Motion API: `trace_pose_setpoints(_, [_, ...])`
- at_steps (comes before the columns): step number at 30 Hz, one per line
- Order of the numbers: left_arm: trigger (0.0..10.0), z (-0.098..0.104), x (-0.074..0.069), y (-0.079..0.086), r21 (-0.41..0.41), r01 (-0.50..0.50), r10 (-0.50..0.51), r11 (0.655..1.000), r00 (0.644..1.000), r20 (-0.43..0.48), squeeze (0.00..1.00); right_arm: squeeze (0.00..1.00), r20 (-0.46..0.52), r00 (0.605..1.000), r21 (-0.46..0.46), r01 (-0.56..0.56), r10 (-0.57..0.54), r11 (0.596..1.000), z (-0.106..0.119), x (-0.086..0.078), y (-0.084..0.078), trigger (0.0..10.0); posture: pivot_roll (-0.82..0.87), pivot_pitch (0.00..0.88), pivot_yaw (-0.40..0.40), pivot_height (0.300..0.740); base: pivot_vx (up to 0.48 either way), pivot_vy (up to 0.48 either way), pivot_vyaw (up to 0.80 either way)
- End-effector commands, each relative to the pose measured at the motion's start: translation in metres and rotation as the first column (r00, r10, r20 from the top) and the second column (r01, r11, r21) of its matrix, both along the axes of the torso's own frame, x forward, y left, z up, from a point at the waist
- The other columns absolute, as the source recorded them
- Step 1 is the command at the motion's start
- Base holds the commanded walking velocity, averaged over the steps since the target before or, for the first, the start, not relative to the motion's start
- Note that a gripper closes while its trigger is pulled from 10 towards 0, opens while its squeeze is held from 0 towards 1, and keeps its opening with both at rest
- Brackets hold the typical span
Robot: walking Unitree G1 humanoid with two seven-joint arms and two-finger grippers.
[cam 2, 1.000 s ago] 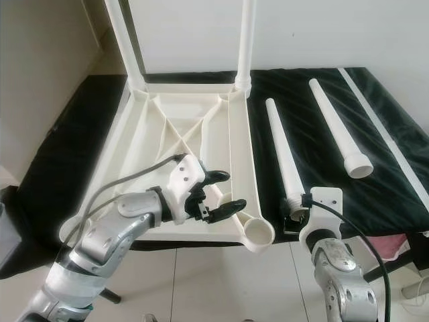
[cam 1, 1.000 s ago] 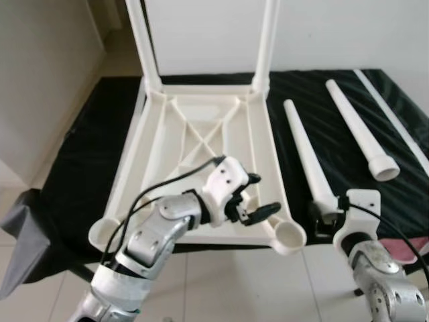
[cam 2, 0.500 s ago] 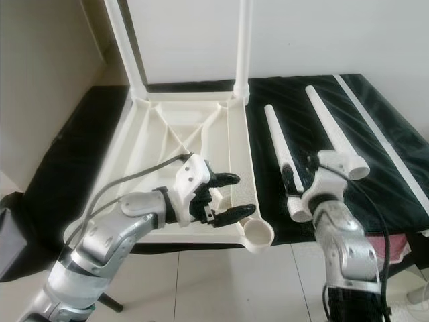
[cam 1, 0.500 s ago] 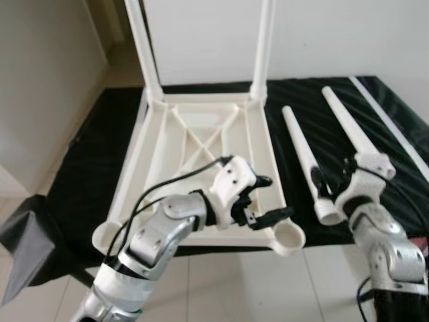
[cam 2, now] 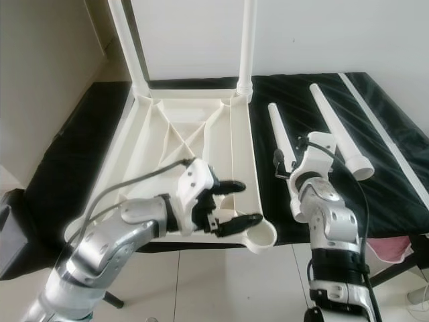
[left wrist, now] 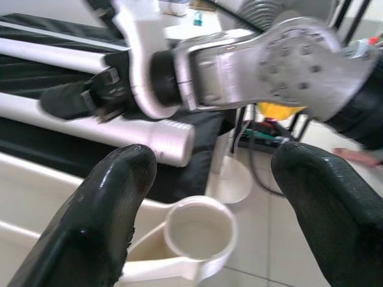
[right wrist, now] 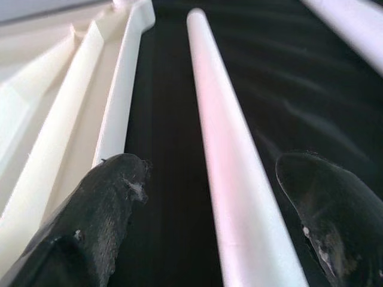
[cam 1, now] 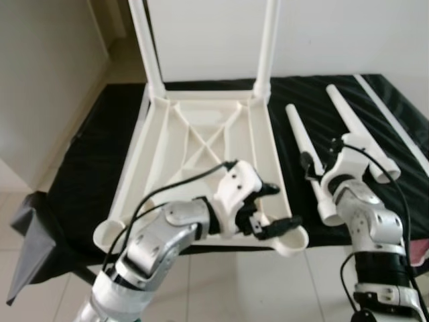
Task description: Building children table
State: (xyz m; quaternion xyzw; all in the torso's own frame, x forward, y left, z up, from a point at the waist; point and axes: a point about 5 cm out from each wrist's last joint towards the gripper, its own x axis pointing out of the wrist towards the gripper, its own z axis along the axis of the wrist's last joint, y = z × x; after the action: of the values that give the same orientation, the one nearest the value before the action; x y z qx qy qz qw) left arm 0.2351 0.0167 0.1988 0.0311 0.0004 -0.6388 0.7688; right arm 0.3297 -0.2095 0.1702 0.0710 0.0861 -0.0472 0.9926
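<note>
The white table top (cam 1: 137, 168) lies upside down on a black-covered surface. Two legs (cam 1: 268, 40) stand upright in its far corners. My left gripper (cam 1: 281, 206) hangs open just above the empty near right socket (cam 1: 293, 239), also seen as the socket (left wrist: 200, 227) between its fingers (left wrist: 114, 197). A loose white leg (cam 1: 299, 137) lies to the right of the top. My right gripper (cam 1: 318, 155) is open over its near half. In the right wrist view the leg (right wrist: 221, 131) runs between the fingers (right wrist: 108, 203). A second loose leg (cam 1: 343, 111) lies further right.
A thin white rod (cam 1: 392, 121) lies along the surface's far right edge. The near left socket (cam 1: 107, 231) stands empty. A dark grey object (cam 1: 27, 228) sits low at the left, something pink (cam 1: 419, 248) at the lower right. Tiled floor lies below the near edge.
My right arm has risen from the near edge and swung forward over the nearer loose leg. My left gripper has shifted a little toward the near right socket.
</note>
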Motion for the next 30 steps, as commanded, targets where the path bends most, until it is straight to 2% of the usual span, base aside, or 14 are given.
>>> trace_pose_setpoints(1, [10.0,-0.001,-0.004,0.003,0.005,0.003,-0.002,1.0,1.0,-0.023,0.0,0.0,-0.025,1.0,0.027,-0.005,0.006,1.0,-0.001,0.002,0.003,10.0,-0.01,0.13,0.026,0.74,0.0,0.0,0.0])
trace_pose_setpoints(5, [10.0,-0.001,-0.005,0.004,0.009,-0.005,0.005,1.0,1.0,-0.025,0.0,0.0,-0.078,0.996,0.048,0.034,-0.03,0.998,0.0,0.004,0.001,10.0,-0.01,0.142,0.025,0.74,0.0,0.0,0.0])
trace_pose_setpoints(10, [10.0,0.001,-0.004,0.005,-0.004,-0.027,0.027,1.0,0.998,-0.057,0.0,0.0,-0.163,0.986,0.015,0.037,-0.034,0.999,-0.003,0.003,-0.004,10.0,-0.01,0.164,0.022,0.74,0.0,0.0,0.0])
trace_pose_setpoints(12, [10.0,0.001,-0.005,0.005,-0.003,-0.027,0.027,1.0,0.998,-0.06,0.0,0.0,-0.185,0.983,0.039,0.028,-0.021,0.999,-0.003,0.003,-0.005,10.0,-0.01,0.172,0.02,0.74,0.0,0.0,0.0])
trace_pose_setpoints(16, [10.0,0.0,-0.007,0.005,0.001,-0.029,0.029,1.0,0.997,-0.075,0.0,0.0,-0.293,0.956,0.122,0.008,0.028,0.992,-0.005,0.006,-0.006,10.0,-0.01,0.184,0.018,0.74,0.0,0.0,0.0])
trace_pose_setpoints(25, [10.0,0.001,-0.006,0.005,0.007,-0.037,0.038,0.999,0.996,-0.082,0.0,0.0,-0.382,0.922,0.127,-0.016,0.064,0.992,-0.005,0.01,-0.004,10.0,-0.01,0.179,0.015,0.74,0.0,0.0,0.0])
trace_pose_setpoints(30, [10.0,0.003,-0.006,0.006,0.006,-0.049,0.05,0.999,0.996,-0.079,0.0,0.0,-0.464,0.88,0.197,-0.004,0.097,0.98,-0.007,0.013,-0.002,10.0,0.0,0.171,0.013,0.74,0.0,0.0,0.0])
